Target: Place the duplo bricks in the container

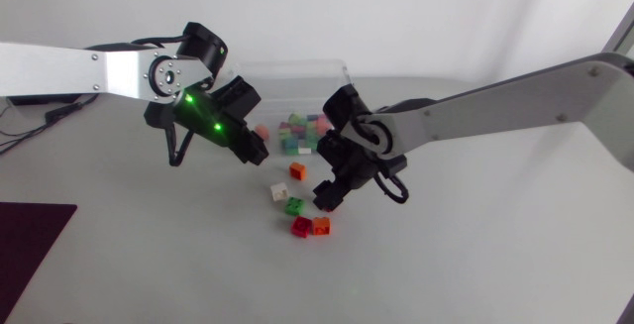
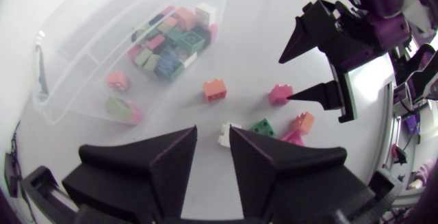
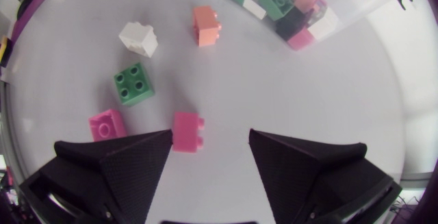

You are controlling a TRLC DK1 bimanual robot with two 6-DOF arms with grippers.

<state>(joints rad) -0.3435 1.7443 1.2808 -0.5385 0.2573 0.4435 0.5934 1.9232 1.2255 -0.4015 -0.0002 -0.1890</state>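
- here, the clear container [image 1: 297, 76] sits at the far middle of the table, with a heap of mixed duplo bricks [image 1: 300, 132] inside it.
- the right gripper [image 3: 209, 136] hangs low over the table, fingers spread wide; a pink brick [image 3: 187, 131] lies between them, close beside one finger, not clamped.
- near of the container lie an orange brick [image 1: 297, 170], a white brick [image 1: 279, 192], a green brick [image 1: 294, 206] and a red brick [image 1: 301, 227].
- the left gripper [image 2: 212, 148] hovers by the container's left near corner, fingers slightly parted, holding nothing.
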